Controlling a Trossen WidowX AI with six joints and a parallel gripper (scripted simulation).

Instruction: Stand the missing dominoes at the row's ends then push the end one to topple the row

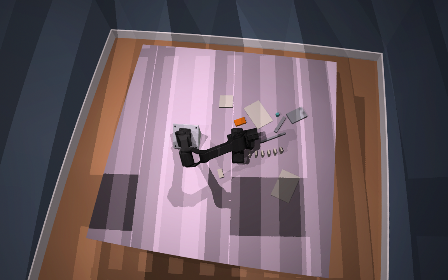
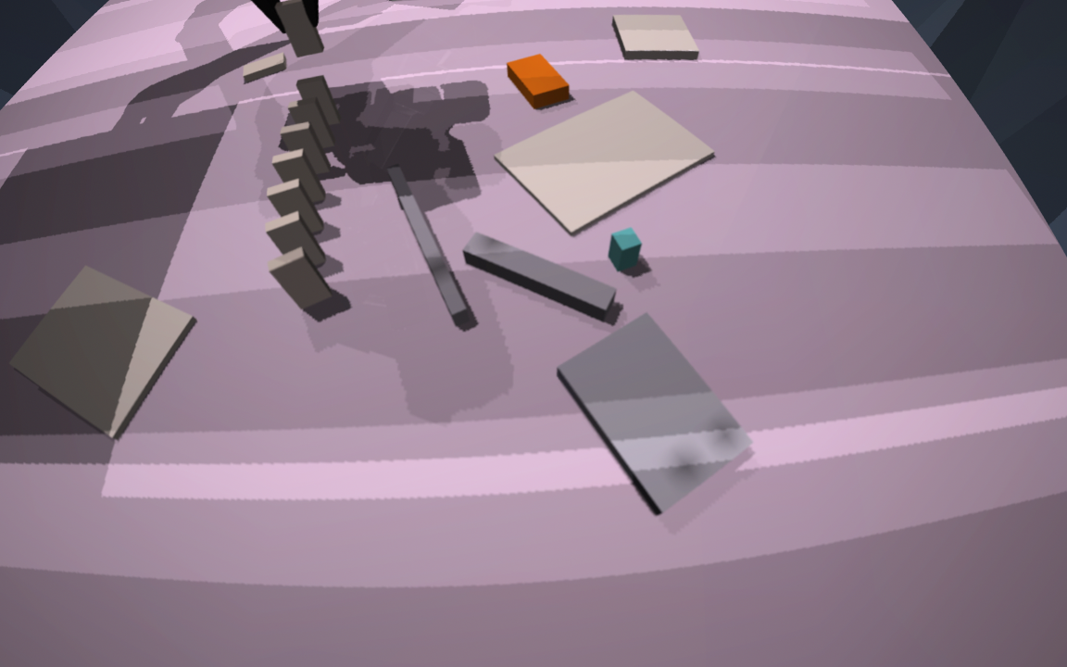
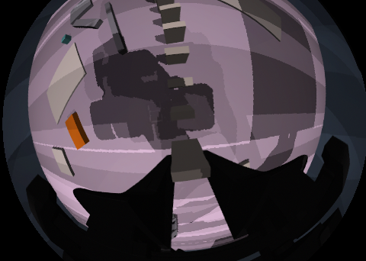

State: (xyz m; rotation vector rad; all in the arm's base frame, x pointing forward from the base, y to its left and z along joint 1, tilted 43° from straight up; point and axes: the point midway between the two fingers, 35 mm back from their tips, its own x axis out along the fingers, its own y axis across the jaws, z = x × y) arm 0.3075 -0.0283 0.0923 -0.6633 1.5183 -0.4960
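My gripper (image 2: 297, 20) (image 3: 187, 157) is shut on an upright cream domino (image 2: 303, 34) (image 3: 191, 165), held above the table beyond the row's end nearest the arm base, roughly in line with the row. In the top view the arm hides the fingers and this domino. Several dominoes stand in an evenly spaced row; the far end domino (image 1: 281, 149) (image 2: 299, 278) and the near end domino (image 2: 319, 99) (image 3: 182, 112) are upright. Another loose domino (image 1: 220, 173) (image 2: 264, 68) lies flat toward the base; in the wrist view a finger partly hides it.
Beside the row lie a thin grey bar (image 1: 273, 137) (image 2: 430, 248) and a thicker bar (image 1: 280, 124) (image 2: 539, 276). Beyond are a teal block (image 2: 624, 248), a grey plate (image 2: 653, 406), a cream plate (image 2: 604, 161) and an orange block (image 2: 537, 80). Another plate (image 1: 285, 186) lies on the opposite side.
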